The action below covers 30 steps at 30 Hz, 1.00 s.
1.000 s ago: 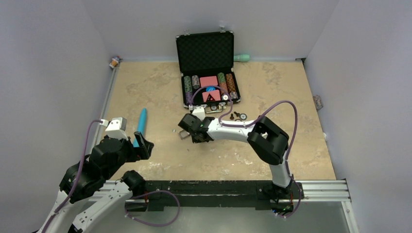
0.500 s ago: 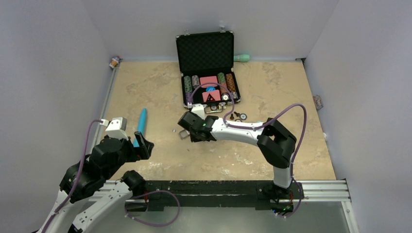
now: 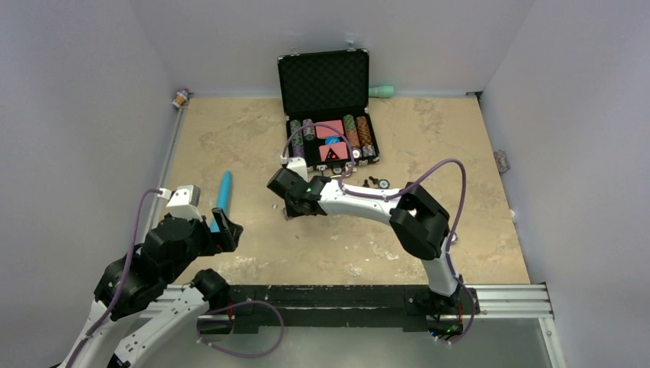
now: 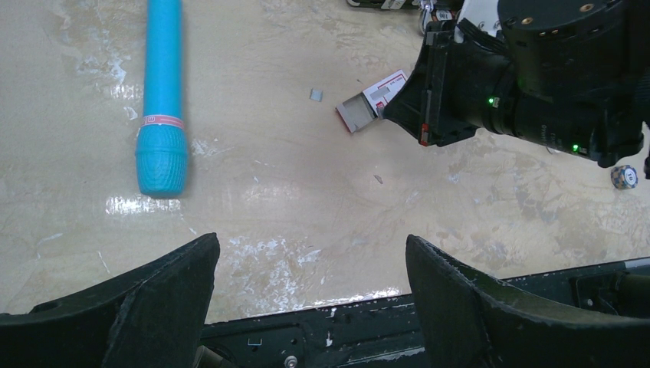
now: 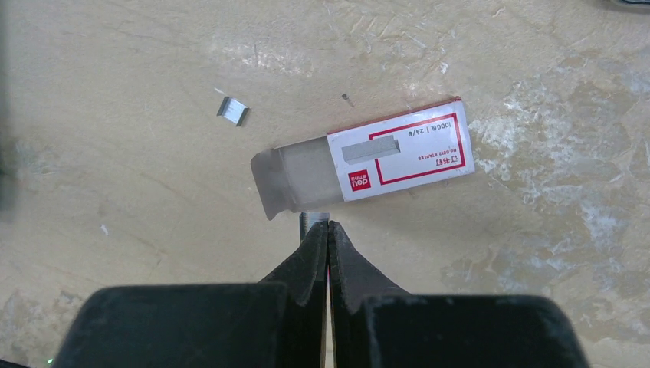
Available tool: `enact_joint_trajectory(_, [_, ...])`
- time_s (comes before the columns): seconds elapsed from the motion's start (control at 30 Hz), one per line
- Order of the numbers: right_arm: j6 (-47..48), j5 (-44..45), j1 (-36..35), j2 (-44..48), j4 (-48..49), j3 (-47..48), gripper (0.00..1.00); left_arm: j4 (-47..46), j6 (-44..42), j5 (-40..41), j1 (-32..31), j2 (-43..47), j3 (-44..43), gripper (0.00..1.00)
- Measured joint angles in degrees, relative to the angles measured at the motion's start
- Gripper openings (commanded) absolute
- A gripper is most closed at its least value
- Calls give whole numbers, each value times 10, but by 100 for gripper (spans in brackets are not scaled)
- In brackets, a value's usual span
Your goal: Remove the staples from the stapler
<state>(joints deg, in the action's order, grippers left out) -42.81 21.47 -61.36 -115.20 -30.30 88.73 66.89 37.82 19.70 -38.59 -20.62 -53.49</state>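
A: Left wrist view first. Left gripper [image 4: 310, 257] is spread wide with nothing in it, high over the near edge of the table. A blue tube [image 4: 161, 100] lies flat beyond it, apart from the fingers.

B: Moving right?

A: One loose staple bit [image 5: 232, 111] on bare tabletop. Then the staple box [image 5: 398, 156], lying flat, its tray slid out on the left side in the right wrist view. Right gripper [image 5: 322, 230] is pinched closed, tips just beside the tray's near edge. It seems to hold a short staple strip [image 5: 314, 219] at the very tip, but that's small and I'm not fully sure.

B: Stapler?

A: Can't find it in any view. It may be hidden by the right arm.

B: Step?

A: My read: staples are out of the stapler and this is drop-off at the box. Next move needs the strip lined up over the open tray and lowered, then the jaws eased apart. A thin strip could tip or snap.

B: Farther right?

A: Open poker-chip case [image 3: 326, 115] at the back, and a stray chip [image 4: 626, 176] on the table.

B: Surface, room?

A: Table [image 3: 475, 153] is beige, marbled and glossy, with glare patches and scuffs. Plain pale walls [image 3: 77, 115] on three sides, black rail [image 3: 345, 295] along the near edge.
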Motion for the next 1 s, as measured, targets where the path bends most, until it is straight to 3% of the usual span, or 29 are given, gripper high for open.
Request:
enact_joint_trajectory(0.93, [30,-16,7,-59,14,39,0,0,0,0,3,0,0,94])
enact_joint_trajectory(1.0, [30,-16,7,-61,13,42,5,0,0,0,4,0,0,94])
